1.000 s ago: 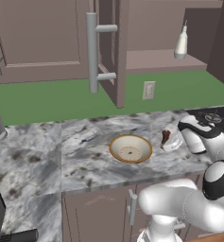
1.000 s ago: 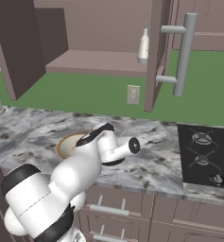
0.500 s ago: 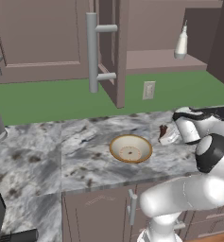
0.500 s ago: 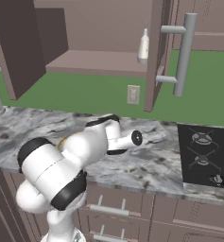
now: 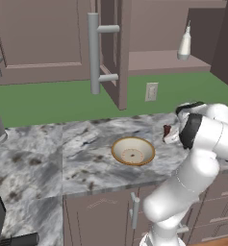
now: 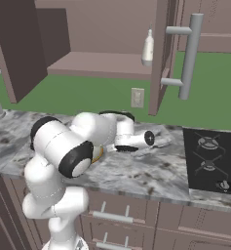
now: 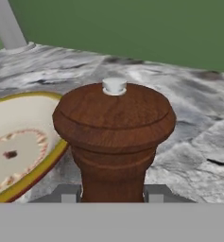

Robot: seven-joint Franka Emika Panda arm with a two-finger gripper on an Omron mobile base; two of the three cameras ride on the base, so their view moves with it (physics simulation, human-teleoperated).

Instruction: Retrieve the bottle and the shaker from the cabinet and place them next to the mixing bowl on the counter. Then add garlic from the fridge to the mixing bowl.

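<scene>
Two cabinet doors [image 5: 113, 48] hang open above a marble counter [image 5: 62, 153] backed by a green wall [image 5: 53, 98] with a white outlet [image 5: 151, 91]. A dark cooktop [image 6: 212, 158] sits at the counter's right end in the right base view. The white arm [image 5: 192, 163] bends low over the counter, its hand down beside the bowl [image 5: 133, 150], a cream dish with a yellow rim that stands near the counter's middle. On the open cabinet shelf [image 6: 97, 64] above, the white bottle [image 6: 147, 48] stands upright near the door edge, well apart from the bowl. The gripper [image 7: 112, 193] is clamped on the neck of the shaker [image 7: 114, 142], a brown wooden mill with a small white knob on top; a grey finger [image 7: 66, 193] presses each side of it below the head. In the hand view the shaker stands upright just beside the bowl's rim, to its right, over the marble. From the left base view it shows as a dark red-brown shape at the hand, right of the bowl; whether its foot touches the counter cannot be told.
</scene>
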